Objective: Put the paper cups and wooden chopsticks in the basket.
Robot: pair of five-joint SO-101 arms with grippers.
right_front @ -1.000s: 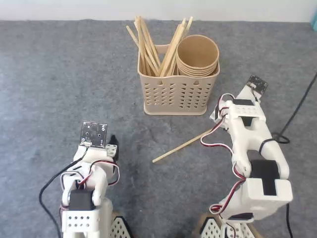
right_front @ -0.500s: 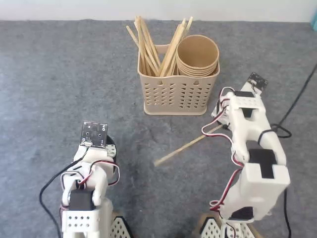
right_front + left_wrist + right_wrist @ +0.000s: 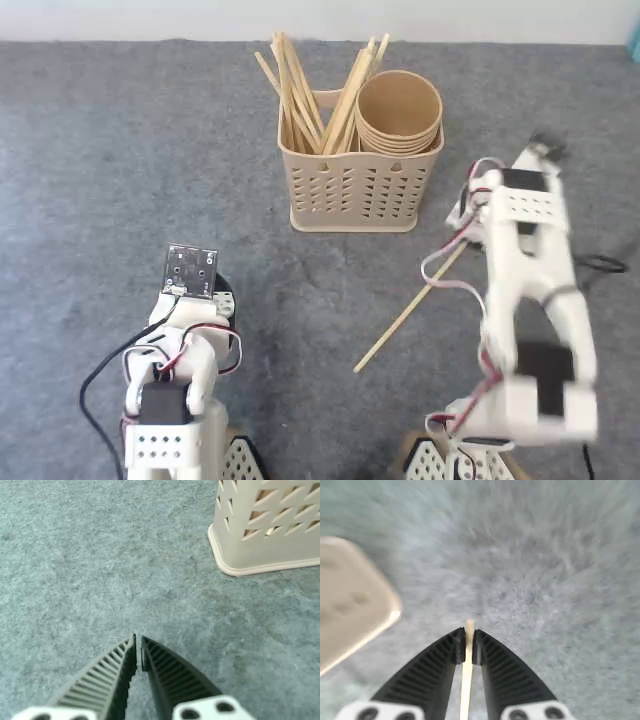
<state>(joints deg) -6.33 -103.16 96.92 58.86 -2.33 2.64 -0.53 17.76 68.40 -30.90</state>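
Change: over the last second the right arm has swung toward the upper right of the high view. It has dragged the loose chopstick [image 3: 405, 315] with it. The stick's free end has slid from the centre toward the lower right, and it now lies at a steeper slant. The left arm has not shifted.
Right hand [image 3: 468, 641]: closed on the loose chopstick. Its two ribbed fingers pinch the stick just behind its tip, which pokes out a little past them.
Loose chopstick: in the high view it runs from under the right arm down toward the lower centre, with its free end on the grey surface [image 3: 120, 150]. It is outside the basket [image 3: 350, 190], below and to the right of it.
Left hand [image 3: 138, 647]: closed with nothing in it, the fingertips all but touching. It sits low over the surface at the lower left of the high view, well apart from the basket.
Basket: at the upper centre of the high view. It holds a stack of paper cups [image 3: 400, 110] on its right side and a bundle of chopsticks [image 3: 300, 90] leaning on its left.
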